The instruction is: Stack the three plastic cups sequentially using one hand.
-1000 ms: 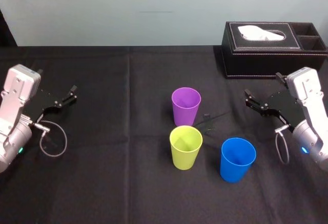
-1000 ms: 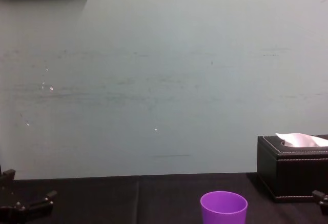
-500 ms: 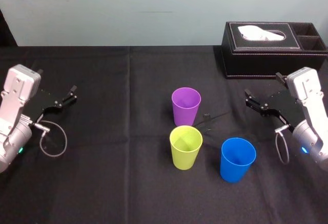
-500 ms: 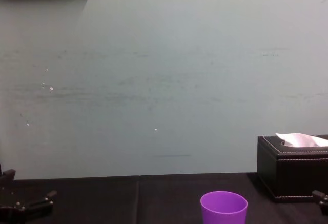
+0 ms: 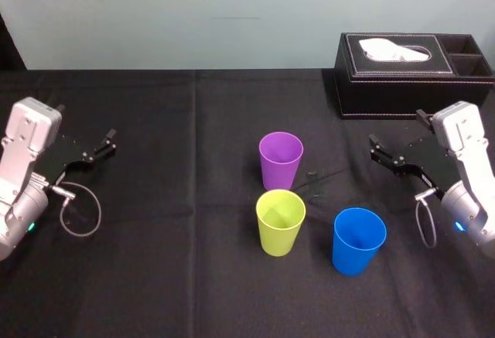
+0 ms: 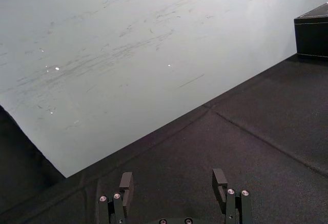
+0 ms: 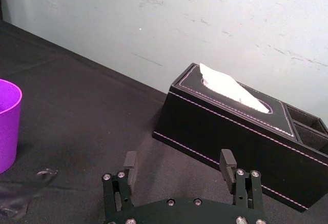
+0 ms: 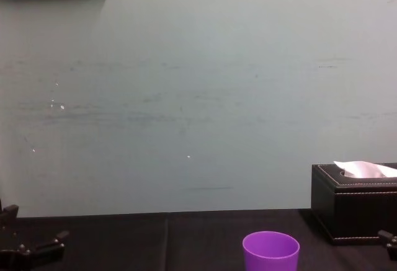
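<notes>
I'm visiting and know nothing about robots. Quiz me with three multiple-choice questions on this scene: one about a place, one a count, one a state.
1. The purple cup stands: A. farthest from the robot; B. nearest it; C. rightmost.
2. Cups on the table: A. two; B. three; C. four.
3. The left gripper and right gripper are: A. both shut on cups; B. both open, empty; C. one open, one shut.
Answers: 1 A, the yellow-green cup and blue cup sit closer in. 2 B, one of each colour, unstacked. 3 B, each sits at its own side, fingers apart, nothing between.
</notes>
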Motion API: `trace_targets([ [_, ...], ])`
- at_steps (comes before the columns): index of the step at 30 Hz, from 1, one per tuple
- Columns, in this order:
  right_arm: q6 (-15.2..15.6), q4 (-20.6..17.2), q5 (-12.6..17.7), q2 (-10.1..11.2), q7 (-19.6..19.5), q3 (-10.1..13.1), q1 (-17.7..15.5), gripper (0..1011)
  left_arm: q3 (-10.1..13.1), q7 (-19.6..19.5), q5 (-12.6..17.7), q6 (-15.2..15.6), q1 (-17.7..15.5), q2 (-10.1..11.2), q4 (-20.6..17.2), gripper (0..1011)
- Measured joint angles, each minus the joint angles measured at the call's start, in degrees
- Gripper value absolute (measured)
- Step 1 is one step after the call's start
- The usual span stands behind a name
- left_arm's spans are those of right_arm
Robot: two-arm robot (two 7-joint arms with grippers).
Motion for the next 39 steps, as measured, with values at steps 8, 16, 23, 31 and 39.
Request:
trace_targets([
  [8,0.0,0.0,0.0,0.0,0.0,0.0,0.0,1003,0.0,0.0,0.0,0.0,0.0,0.0,0.0,1011],
  [16,0.0,0.0,0.0,0.0,0.0,0.0,0.0,1003,0.0,0.0,0.0,0.0,0.0,0.0,0.0,1011],
  [23,0.0,0.0,0.0,0.0,0.0,0.0,0.0,1003,0.0,0.0,0.0,0.0,0.0,0.0,0.0,1011],
  [31,0.52,-2.29,1.27,0.28,0.87,1.59,-1.02,1003,0.0,0.0,0.0,0.0,0.0,0.0,0.0,1011],
  [39,2.02,-8.17,7.13,2.53,4.42,6.62,-5.26,1003,0.0,0.0,0.0,0.0,0.0,0.0,0.0,1011],
])
